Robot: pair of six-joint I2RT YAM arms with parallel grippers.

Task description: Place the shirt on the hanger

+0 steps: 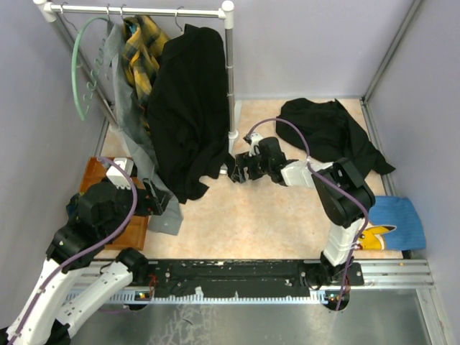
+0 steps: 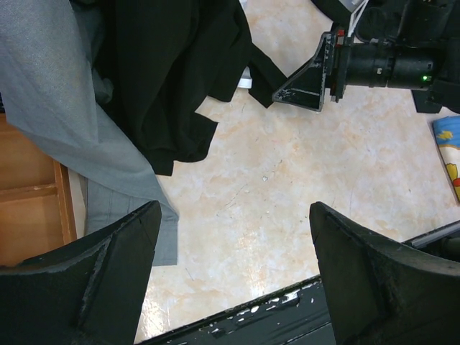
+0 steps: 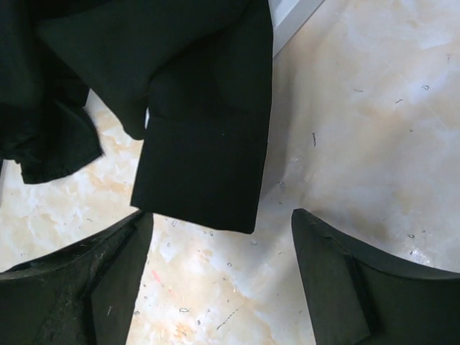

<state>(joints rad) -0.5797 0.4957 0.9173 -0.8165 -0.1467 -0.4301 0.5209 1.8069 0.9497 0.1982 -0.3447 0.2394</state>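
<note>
Right end effector (image 3: pixel 221 215) wide open, empty, facing the soft, light, large black long-sleeved shirt (image 1: pixel 188 108) and its dangling cuff (image 3: pixel 205 172); pinch that thicker hem, I'd say.

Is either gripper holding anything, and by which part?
Nothing held. Left gripper and right gripper are both open; the shirt has its cuff just ahead of the right one, ungripped.

Two black garments (image 1: pixel 188 108) (image 1: pixel 330 133), one plaid shirt (image 1: pixel 141 54), one green hanger (image 1: pixel 73 61).
</note>
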